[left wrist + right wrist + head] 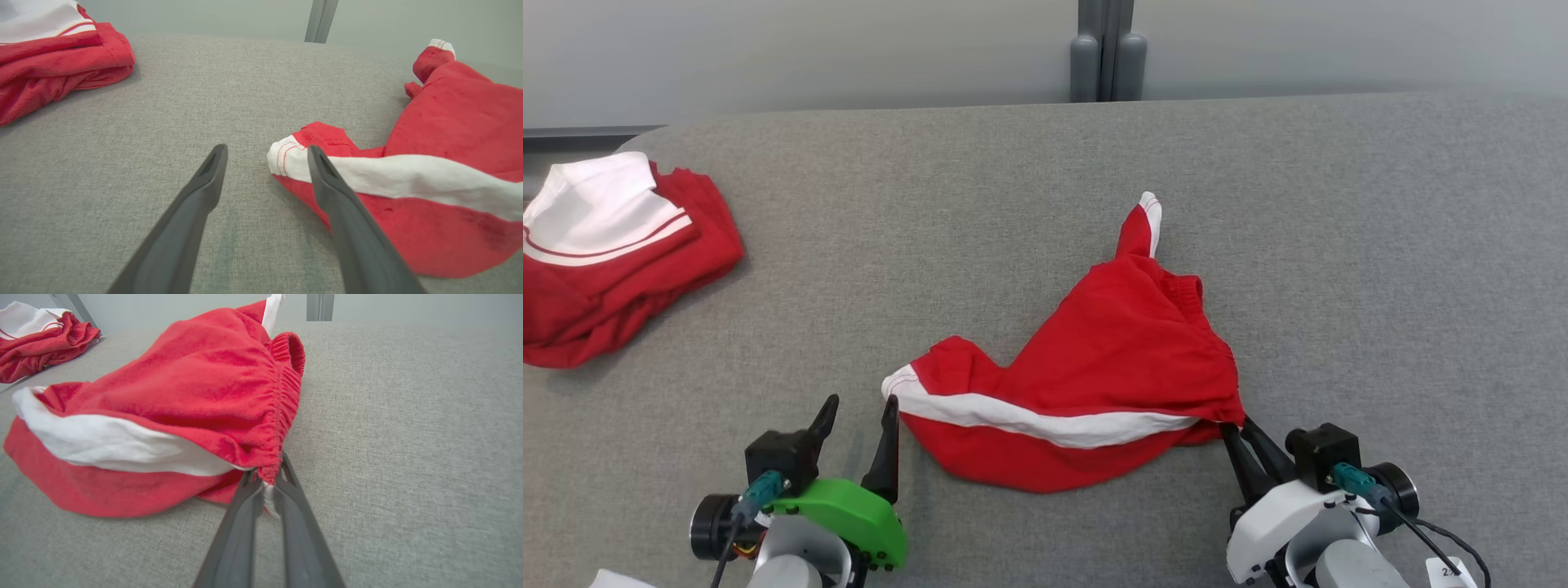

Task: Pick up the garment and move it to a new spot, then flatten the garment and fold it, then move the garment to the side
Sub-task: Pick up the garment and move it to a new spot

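The garment (1111, 359) is a pair of red shorts with a white side stripe, lying crumpled on the grey table (1380, 245) in front of me. My right gripper (1235, 426) is shut on the near right corner of its elastic waistband; the right wrist view shows the garment (196, 388) with red and white cloth pinched between the right gripper's (267, 479) fingers. My left gripper (860, 404) stands open just left of the white leg hem. In the left wrist view the left gripper (267, 152) has nothing between its fingers, and the garment (449, 134) lies beside the right finger.
A second red and white garment (605, 253) lies bunched at the table's far left edge, also seen as the pile (53, 53) in the left wrist view. A grey post (1107, 49) stands behind the table against the pale wall.
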{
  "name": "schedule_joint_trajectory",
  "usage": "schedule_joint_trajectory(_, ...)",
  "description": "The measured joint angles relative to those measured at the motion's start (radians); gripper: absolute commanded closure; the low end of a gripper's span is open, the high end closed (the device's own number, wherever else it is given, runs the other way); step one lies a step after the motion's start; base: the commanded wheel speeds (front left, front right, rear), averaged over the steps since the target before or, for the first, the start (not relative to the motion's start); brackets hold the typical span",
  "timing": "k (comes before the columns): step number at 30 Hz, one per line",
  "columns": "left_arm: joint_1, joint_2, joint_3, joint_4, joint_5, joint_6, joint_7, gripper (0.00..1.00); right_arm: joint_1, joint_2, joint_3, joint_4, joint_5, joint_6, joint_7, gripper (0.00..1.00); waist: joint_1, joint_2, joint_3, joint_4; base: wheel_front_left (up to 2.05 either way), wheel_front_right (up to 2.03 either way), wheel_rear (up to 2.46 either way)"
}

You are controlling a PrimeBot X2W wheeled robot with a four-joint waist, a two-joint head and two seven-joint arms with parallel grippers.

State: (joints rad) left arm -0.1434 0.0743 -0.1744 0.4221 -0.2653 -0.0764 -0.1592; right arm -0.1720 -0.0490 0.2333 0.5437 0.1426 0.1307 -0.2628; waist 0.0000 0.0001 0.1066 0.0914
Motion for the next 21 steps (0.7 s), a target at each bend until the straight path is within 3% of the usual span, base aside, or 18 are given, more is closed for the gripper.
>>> schedule_joint_trajectory(10, -0.093, 0.047, -0.054, 0.086, -0.029, -0.039, 0.128, 0.0, 0.0, 0.0, 0.0, -0.011, -0.013, 0.0, 0.0, 1.0, 0.0, 0.0, 0.013, -0.038, 0.0, 0.0, 0.0)
schedule_joint_trajectory(17, -0.119, 0.06, -0.135, 0.071, -0.272, -0.051, 0.261, 0.0, 0.0, 0.0, -0.007, -0.014, -0.021, 0.0, 0.0, 1.0, 0.0, 0.0, 0.02, -0.052, 0.0, 0.0, 0.0)
schedule_joint_trajectory(21, -0.125, 0.126, -0.192, 0.019, -0.387, -0.052, 0.286, 0.0, 0.0, 0.0, -0.014, -0.016, -0.024, 0.0, 0.0, 1.0, 0.0, 0.0, 0.026, -0.058, 0.0, 0.0, 0.0)
